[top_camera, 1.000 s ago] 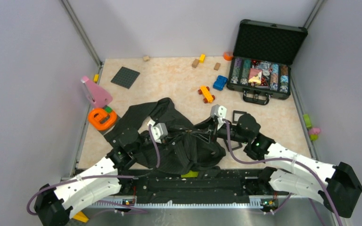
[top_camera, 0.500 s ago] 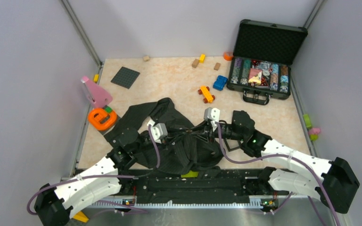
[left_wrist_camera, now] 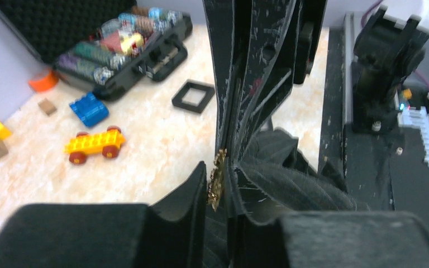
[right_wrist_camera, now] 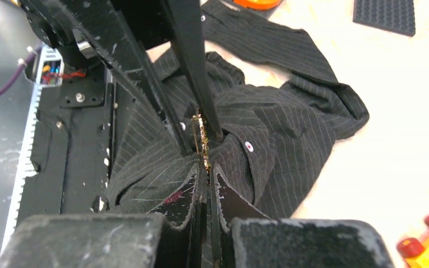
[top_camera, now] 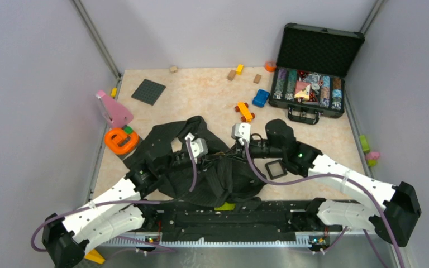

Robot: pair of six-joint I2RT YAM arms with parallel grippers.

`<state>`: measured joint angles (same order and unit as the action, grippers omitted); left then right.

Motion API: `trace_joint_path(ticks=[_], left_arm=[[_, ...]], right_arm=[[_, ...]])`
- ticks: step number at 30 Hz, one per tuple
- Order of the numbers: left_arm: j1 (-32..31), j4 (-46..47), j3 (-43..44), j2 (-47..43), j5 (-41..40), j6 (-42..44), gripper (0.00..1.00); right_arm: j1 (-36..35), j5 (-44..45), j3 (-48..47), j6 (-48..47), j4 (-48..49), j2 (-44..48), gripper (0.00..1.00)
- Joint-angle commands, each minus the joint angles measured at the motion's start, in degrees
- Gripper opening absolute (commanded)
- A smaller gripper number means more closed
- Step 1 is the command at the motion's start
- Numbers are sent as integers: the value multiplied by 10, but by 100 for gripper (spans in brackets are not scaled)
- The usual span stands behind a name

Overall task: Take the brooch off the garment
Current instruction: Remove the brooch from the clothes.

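Observation:
The garment [top_camera: 170, 156] is a dark pinstriped shirt bunched at the table's near edge, also seen in the right wrist view [right_wrist_camera: 290, 128]. The brooch [right_wrist_camera: 201, 137] is a thin gold piece held in the air between my grippers, and it also shows in the left wrist view [left_wrist_camera: 218, 181]. My right gripper [right_wrist_camera: 206, 169] is shut, with its tips on the brooch's near end. My left gripper [left_wrist_camera: 221, 174] faces it from the other side. Its fingers stand slightly apart on either side of the brooch. From above, both grippers [top_camera: 215, 159] [top_camera: 227, 155] meet over the shirt's middle.
A small black square frame [top_camera: 275, 169] lies just right of the shirt. An open case of chips [top_camera: 311, 92] stands at the back right. Also about are a yellow toy car [top_camera: 245, 111], a blue block [top_camera: 261, 98], an orange ring [top_camera: 120, 140] and a dark baseplate [top_camera: 148, 91].
My right arm has turned a little, uncovering the black square frame, and its jaws have shut. My left gripper has turned slightly and its fingers have parted a little.

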<state>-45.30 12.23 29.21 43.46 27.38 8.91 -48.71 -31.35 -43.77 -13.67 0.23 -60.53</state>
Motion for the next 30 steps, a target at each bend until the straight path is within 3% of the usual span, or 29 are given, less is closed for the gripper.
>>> trace_joint_path(ticks=[1,7,20,24,30], left_arm=[[-1,-165,83,25,-13,25,32],[-1,-258,159,39,-55,20,34],[-1,-249,174,72,-24,44,33],[-1,-223,172,85,0,48,39],[-1,-215,179,102,23,52,32]], right_arm=[[-14,40,-95,-71,-131,-28,0],[-14,57,-166,-109,-232,-75,0],[-15,9,-166,-111,-213,-79,0],[-16,-1,-163,-114,-213,-77,0],[-16,-9,-160,-113,-206,-71,0]])
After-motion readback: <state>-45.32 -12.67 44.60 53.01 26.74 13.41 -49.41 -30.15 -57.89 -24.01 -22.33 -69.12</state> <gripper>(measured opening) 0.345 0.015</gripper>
